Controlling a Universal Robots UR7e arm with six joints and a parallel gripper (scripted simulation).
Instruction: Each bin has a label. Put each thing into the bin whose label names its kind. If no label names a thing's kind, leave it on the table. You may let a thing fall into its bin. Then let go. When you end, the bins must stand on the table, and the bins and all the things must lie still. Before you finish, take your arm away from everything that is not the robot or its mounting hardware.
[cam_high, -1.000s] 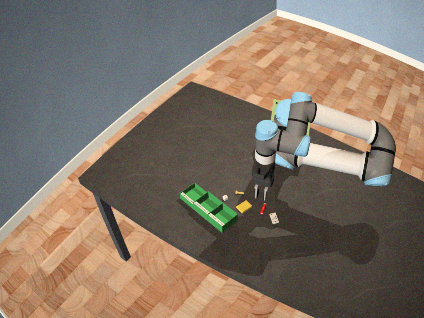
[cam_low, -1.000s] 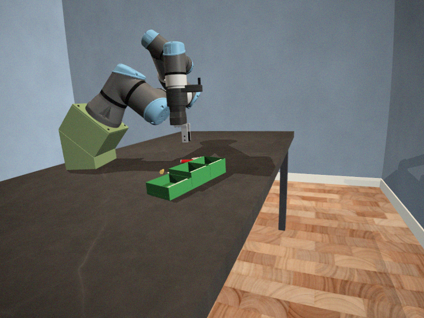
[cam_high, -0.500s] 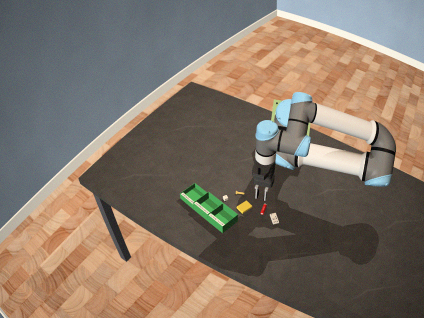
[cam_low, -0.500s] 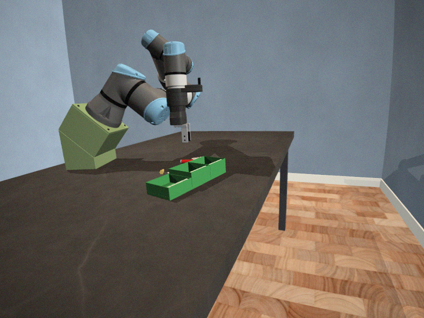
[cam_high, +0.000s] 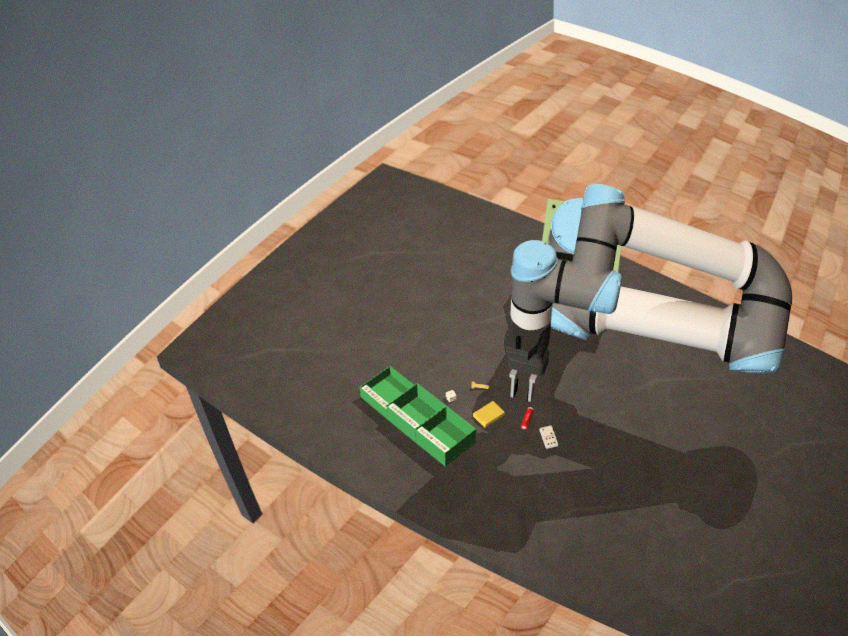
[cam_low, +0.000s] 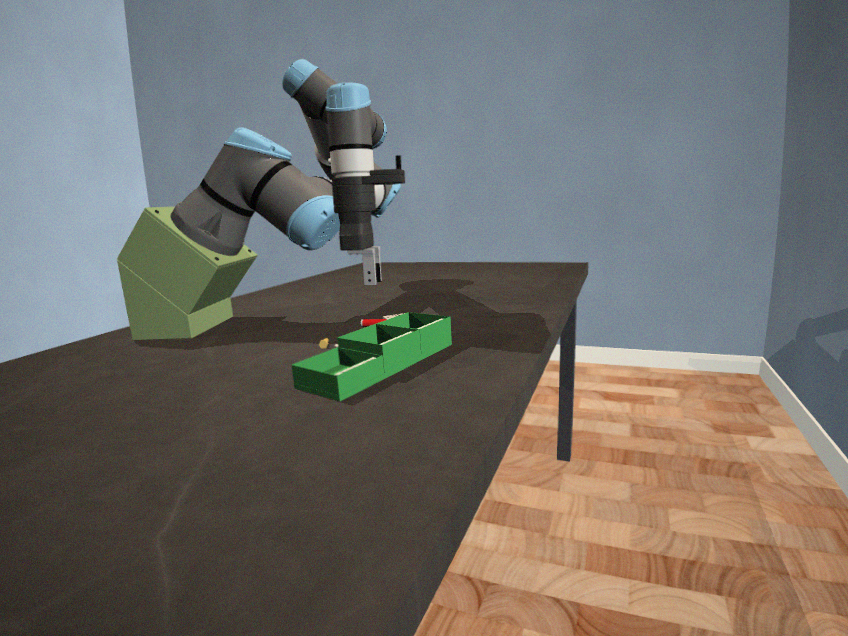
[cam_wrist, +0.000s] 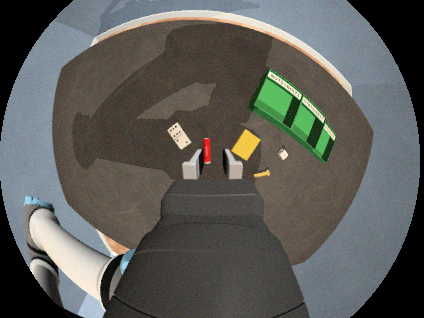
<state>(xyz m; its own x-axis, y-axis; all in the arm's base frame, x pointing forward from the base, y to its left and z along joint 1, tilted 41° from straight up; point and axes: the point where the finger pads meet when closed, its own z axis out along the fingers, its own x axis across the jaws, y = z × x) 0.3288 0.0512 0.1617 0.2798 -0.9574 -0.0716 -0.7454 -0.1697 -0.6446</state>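
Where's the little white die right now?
In the top view, the white die sits on the table, just right of the green bins, left of the yellow bolt.

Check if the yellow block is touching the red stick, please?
Apart: the wrist view shows dark table between the yellow block and red stick.

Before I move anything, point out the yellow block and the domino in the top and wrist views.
Yellow block (cam_high: 488, 414) (cam_wrist: 246, 144): top and wrist views, middle of its upper face.
Domino (cam_high: 548, 436) (cam_wrist: 179, 136): top and wrist views, middle of its dotted face.
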